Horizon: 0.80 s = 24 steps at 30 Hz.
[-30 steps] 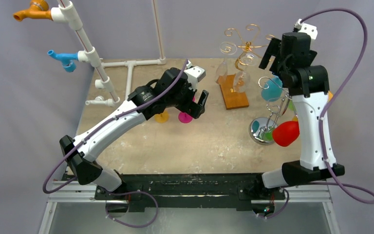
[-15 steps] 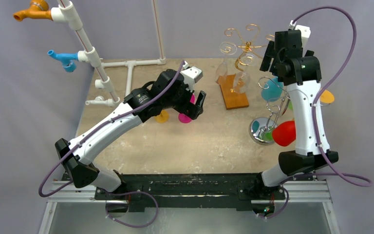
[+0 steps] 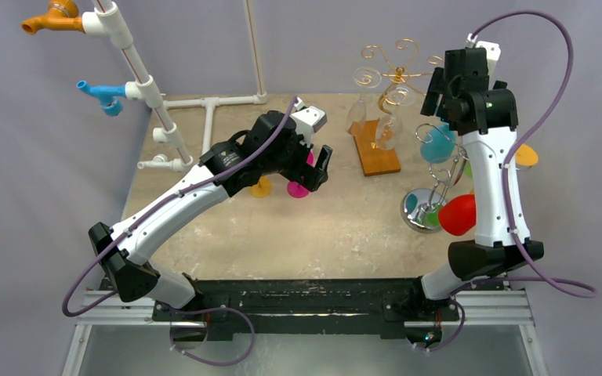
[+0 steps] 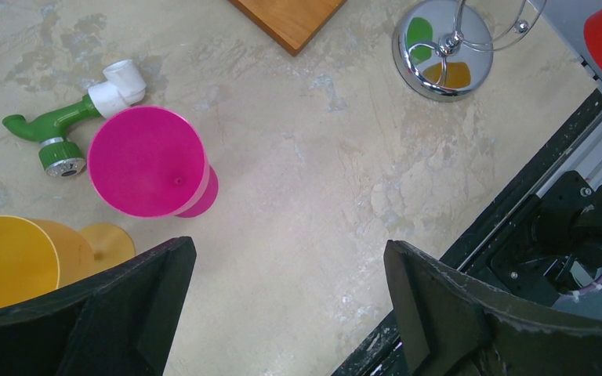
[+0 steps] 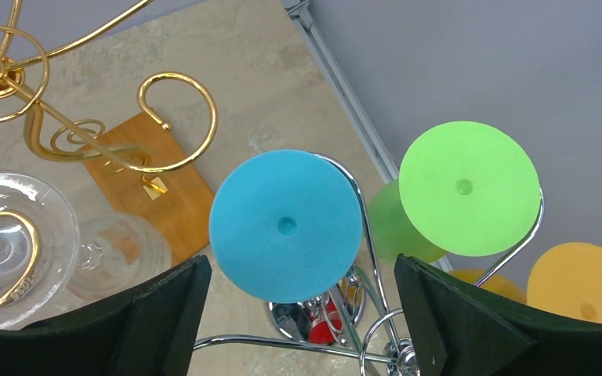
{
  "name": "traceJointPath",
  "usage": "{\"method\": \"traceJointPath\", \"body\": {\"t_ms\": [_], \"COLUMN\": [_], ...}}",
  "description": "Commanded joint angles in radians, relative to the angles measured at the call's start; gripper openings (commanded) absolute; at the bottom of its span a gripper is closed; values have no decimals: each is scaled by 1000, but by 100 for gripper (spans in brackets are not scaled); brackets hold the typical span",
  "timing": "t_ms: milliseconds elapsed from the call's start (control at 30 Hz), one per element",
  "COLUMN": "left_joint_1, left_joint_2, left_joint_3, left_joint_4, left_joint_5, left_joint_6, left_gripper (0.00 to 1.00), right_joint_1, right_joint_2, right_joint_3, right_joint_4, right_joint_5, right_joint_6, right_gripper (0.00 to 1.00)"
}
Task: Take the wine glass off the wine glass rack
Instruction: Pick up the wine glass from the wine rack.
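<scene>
Your right gripper (image 5: pixel 302 309) hangs with jaws wide and empty over the blue wine glass (image 5: pixel 285 225), centre frame, which dangles foot-up on the chrome rack (image 3: pixel 417 213), so it probably slides out sideways (the hook's mouth is hidden). Your left gripper (image 4: pixel 286 305), equally open, hovers beside the pink glass (image 4: pixel 147 161).

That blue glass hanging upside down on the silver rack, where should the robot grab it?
Likely the stem just under the foot of the blue glass, from the side. It hangs bowl down, its flat round foot on top over the wire of the silver rack, so a grasp from above meets only that disc. The stem is hidden here.
</scene>
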Motion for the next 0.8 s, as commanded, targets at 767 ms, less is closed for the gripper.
{"method": "traceJointPath", "body": {"t_ms": [767], "left_joint_1": [0], "left_joint_2": [3], "left_joint_3": [-7], "left_joint_4": [39], "left_joint_5": [9], "left_joint_6": [12], "left_gripper": [100], "right_joint_1": [-21], "right_joint_2": [22], "right_joint_3": [-5], "right_joint_4": [50], "right_joint_5": [-35], "right_joint_6": [-23], "right_gripper": [99]}}
